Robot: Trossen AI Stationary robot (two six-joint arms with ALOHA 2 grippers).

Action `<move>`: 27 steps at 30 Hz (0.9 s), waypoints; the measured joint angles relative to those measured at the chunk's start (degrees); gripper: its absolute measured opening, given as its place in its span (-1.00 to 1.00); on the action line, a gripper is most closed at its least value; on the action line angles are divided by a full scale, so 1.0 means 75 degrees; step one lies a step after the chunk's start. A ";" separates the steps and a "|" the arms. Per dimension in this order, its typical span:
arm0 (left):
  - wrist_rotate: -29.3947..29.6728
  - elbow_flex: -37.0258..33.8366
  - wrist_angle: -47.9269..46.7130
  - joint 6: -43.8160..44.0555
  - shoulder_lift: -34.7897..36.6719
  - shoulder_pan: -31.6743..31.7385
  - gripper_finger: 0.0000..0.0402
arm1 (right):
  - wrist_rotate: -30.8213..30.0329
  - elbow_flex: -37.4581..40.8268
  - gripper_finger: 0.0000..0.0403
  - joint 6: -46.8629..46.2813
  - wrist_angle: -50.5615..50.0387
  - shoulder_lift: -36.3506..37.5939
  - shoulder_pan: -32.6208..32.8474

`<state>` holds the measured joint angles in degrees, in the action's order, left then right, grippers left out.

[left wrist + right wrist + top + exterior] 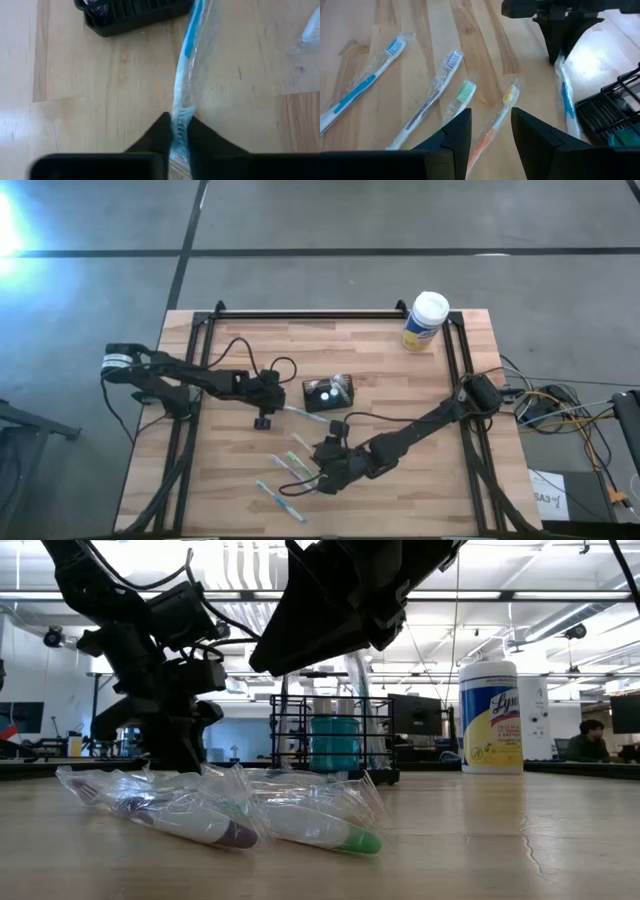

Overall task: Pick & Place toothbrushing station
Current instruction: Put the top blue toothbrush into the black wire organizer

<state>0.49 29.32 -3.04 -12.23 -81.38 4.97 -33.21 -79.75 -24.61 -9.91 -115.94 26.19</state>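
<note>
Wrapped toothbrushes (427, 97) lie before our partly open right gripper (490, 135), while our left gripper (176, 142) pinches a blue toothbrush (186, 75) beside the toothbrushing station (329, 392) mid-table.

Wooden table (240, 490): wrapped toothbrushes (279, 498), station (330, 392), canister (425, 322)

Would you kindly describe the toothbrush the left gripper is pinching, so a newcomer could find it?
Start at the small black slotted holder mid-table. A plastic-wrapped blue-and-white toothbrush runs from beside it to the left gripper, whose fingers pinch its bristle end. Unlike the others, it is gripped and lies apart.
</note>
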 joint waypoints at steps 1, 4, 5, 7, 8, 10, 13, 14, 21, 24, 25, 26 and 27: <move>0.0012 0.0000 -0.0036 0.0002 0.0037 -0.0012 -0.88 | 0.0006 -0.0024 -0.34 0.0085 -0.0006 0.0000 -0.0024; 0.0100 -0.0006 -0.0311 0.0103 0.0226 -0.0043 -0.90 | -0.0001 -0.0188 -0.33 0.0444 -0.0007 -0.0003 -0.0059; 0.0147 0.0002 -0.0502 0.0169 0.0318 -0.0064 -0.87 | -0.0007 -0.0267 -0.33 0.0561 -0.0012 -0.0003 -0.0073; 0.0246 0.0078 -0.0988 0.0280 0.0543 -0.0136 -0.82 | -0.0028 -0.0455 -0.31 0.0748 -0.0025 -0.0003 -0.0100; 0.0342 0.0132 -0.1198 0.0344 0.0664 -0.0197 -0.81 | -0.0032 -0.0566 -0.29 0.0840 -0.0035 -0.0003 -0.0121; 0.0692 0.0247 -0.1697 0.0461 0.0969 -0.0376 -0.82 | -0.0028 -0.0809 -0.26 0.0968 -0.0079 -0.0003 -0.0166; 0.1216 0.0459 -0.2434 0.0645 0.1449 -0.0744 -0.89 | -0.0032 -0.1204 -0.18 0.1088 -0.0396 -0.0003 -0.0269; 0.1377 0.0553 -0.2641 0.0670 0.1625 -0.0887 -0.90 | -0.0029 -0.1339 -0.15 0.1083 -0.0592 -0.0003 -0.0306; 0.3000 0.1236 -0.3663 0.0716 0.2622 -0.2410 -0.88 | -0.0031 -0.2332 0.10 0.0710 -0.2154 -0.0003 -0.0630; 0.3702 0.1657 -0.4162 0.0792 0.2683 -0.3073 -0.88 | -0.0035 -0.2701 0.18 0.0938 -0.2466 -0.0003 -0.0780; 0.3899 0.1808 -0.4327 0.0810 0.2658 -0.3253 -0.89 | -0.0016 -0.2815 0.20 0.1045 -0.2488 -0.0003 -0.0834; 0.4064 0.1968 -0.4457 0.0818 0.2622 -0.3406 -0.89 | 0.0057 -0.2927 0.22 0.1133 -0.2490 -0.0003 -0.0885; 0.4207 0.2113 -0.4576 0.0824 0.2570 -0.3534 -0.89 | 0.0198 -0.3049 0.24 0.1201 -0.2531 -0.0003 -0.0939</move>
<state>32.04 45.17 -37.37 -6.05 -62.10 -21.54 -31.73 -102.61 -15.60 -28.89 -115.96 19.15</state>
